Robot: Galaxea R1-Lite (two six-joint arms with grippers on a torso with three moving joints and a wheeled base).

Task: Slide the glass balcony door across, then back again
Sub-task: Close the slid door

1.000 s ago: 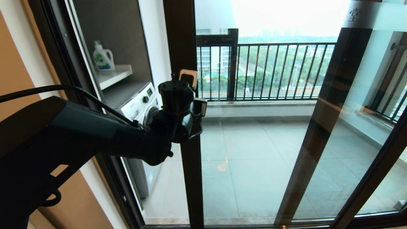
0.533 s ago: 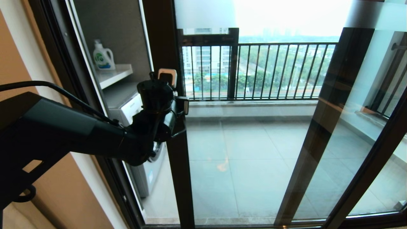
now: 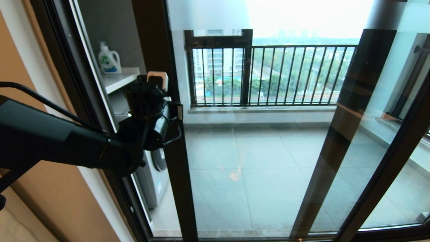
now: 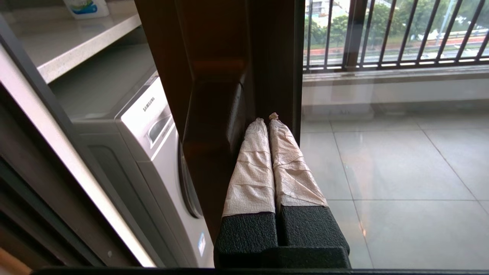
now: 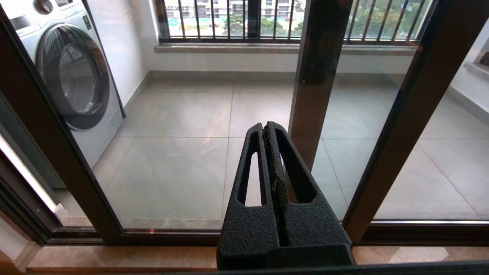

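**Left tool pressed against the door stile; right tool idle**

The glass balcony door [image 3: 235, 151] stands in its track with its dark brown left stile [image 3: 168, 134] a short way from the outer door frame [image 3: 67, 67], leaving a narrow gap. A frosted strip [image 3: 208, 15] crosses the top of the glass.

The left tool [image 4: 267, 120] is raised at mid-height of the stile. In the left wrist view its two tape-wrapped fingers [image 4: 252, 168] are pressed together with nothing between them, and their tips rest against the stile beside the dark vertical bar handle [image 4: 214, 145].

Through the gap, a washing machine [image 4: 153, 126] stands on the balcony under a shelf [image 3: 121, 79] carrying a detergent bottle [image 3: 109, 59]. A railing [image 3: 285, 74] borders the balcony.

The right tool [image 5: 267, 128] is low, facing the lower glass, fingers pressed together and holding nothing. A second dark-framed panel [image 3: 349, 134] stands to the right.
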